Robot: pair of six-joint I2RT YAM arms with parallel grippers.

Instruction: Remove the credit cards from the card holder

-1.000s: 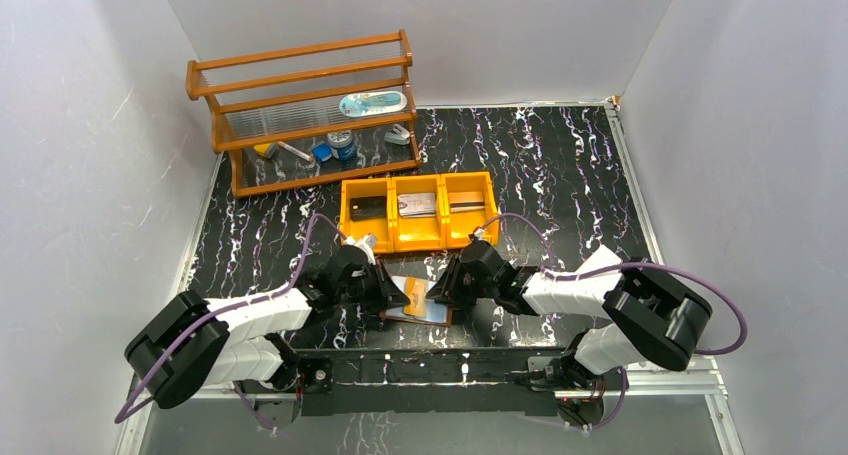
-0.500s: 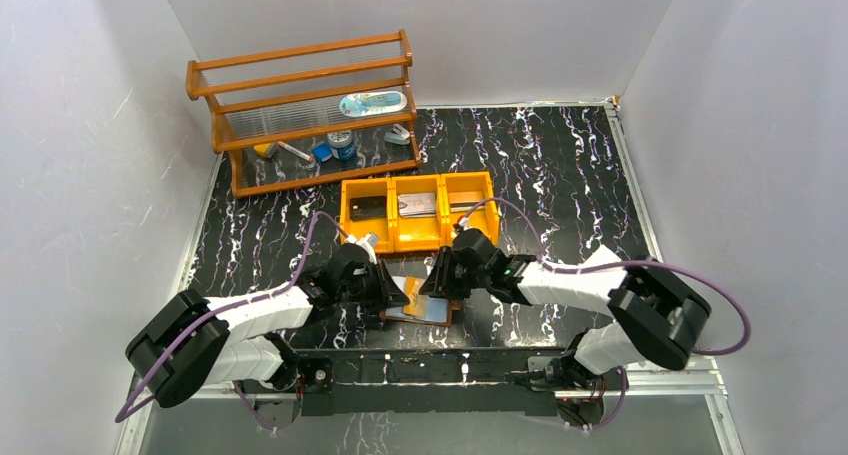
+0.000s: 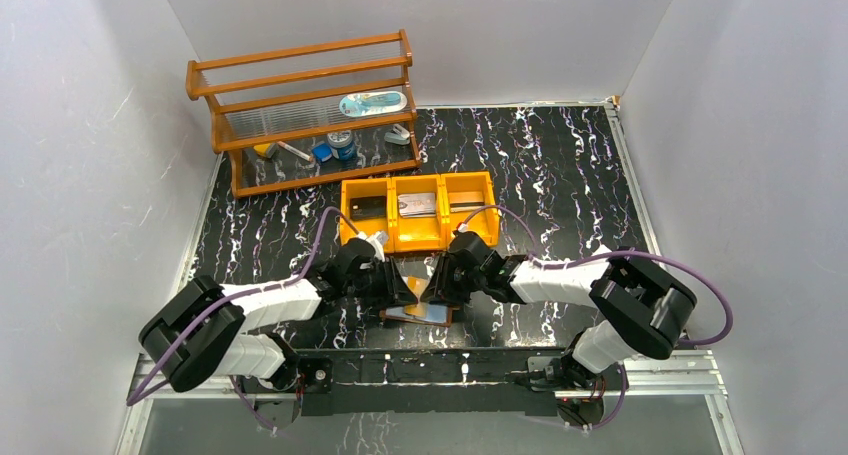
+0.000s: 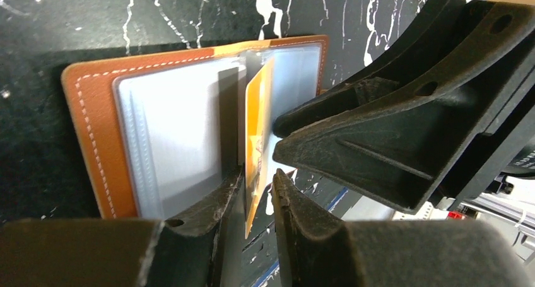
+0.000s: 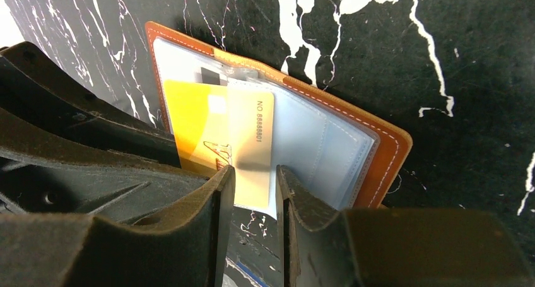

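Observation:
The brown card holder (image 3: 425, 315) lies open on the black table near the front edge, with its pale grey-blue sleeves (image 4: 176, 123) facing up. An orange credit card (image 4: 258, 117) stands on edge out of the sleeves. My left gripper (image 4: 257, 173) is closing on its lower edge. In the right wrist view the card (image 5: 214, 129) shows face-on above the holder (image 5: 385, 148). My right gripper (image 5: 255, 170) sits just over the card's bottom edge, jaws a narrow gap apart with the card's lower edge in view between them. In the top view both grippers, left (image 3: 400, 287) and right (image 3: 430, 289), meet over the holder.
An orange three-compartment tray (image 3: 420, 241) with flat items stands just behind the grippers. A wooden rack (image 3: 300, 115) with small objects stands at the back left. The table's front edge rail (image 3: 430, 360) is close below the holder.
My right gripper has barely moved and still meets the left gripper over the holder. The left gripper has shifted slightly right and forward with the card.

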